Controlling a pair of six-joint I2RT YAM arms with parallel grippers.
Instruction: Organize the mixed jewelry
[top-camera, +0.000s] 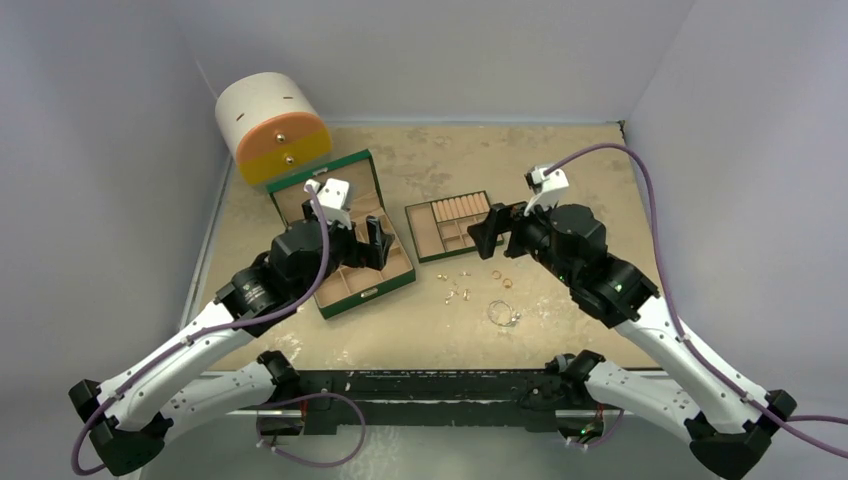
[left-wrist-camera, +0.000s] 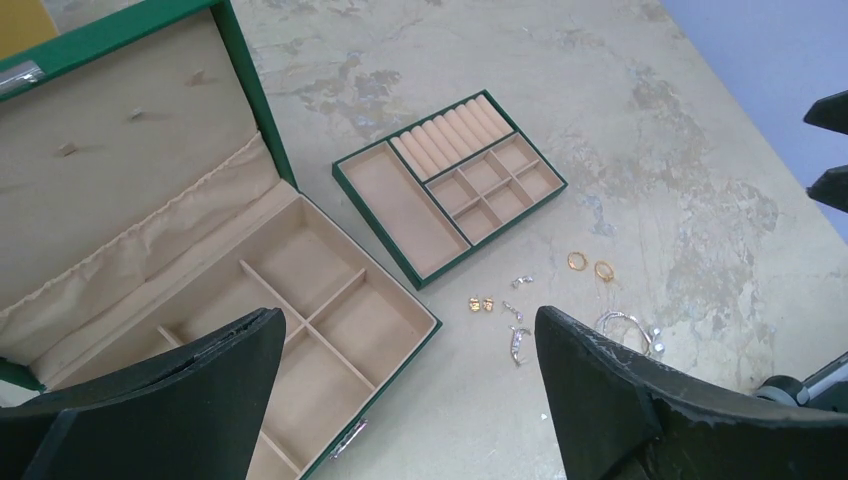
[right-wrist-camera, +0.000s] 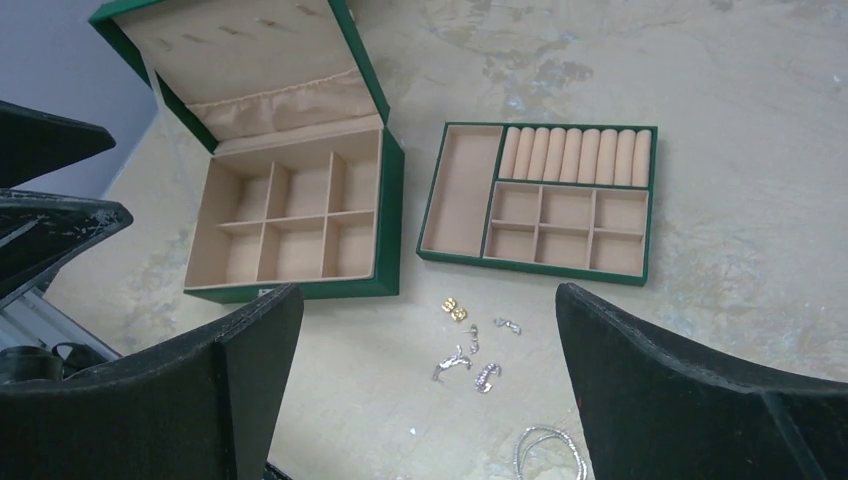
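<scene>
Round white-and-orange case sits at far left, behind the box. Left arm comes in from the near-left corner, elbow bent, forearm angled in toward centre. Left gripper hangs over the open green box, jaws spread wide, holding nothing. Insert tray lies flat just right of the box. Loose mixed jewelry is on the table just in front of the tray: small earrings, two gold rings to their right, silvery wire hoop nearest the arm bases. Right arm mirrors the left, elbow bent. Right gripper points left at the tray's right end, jaws released, empty
</scene>
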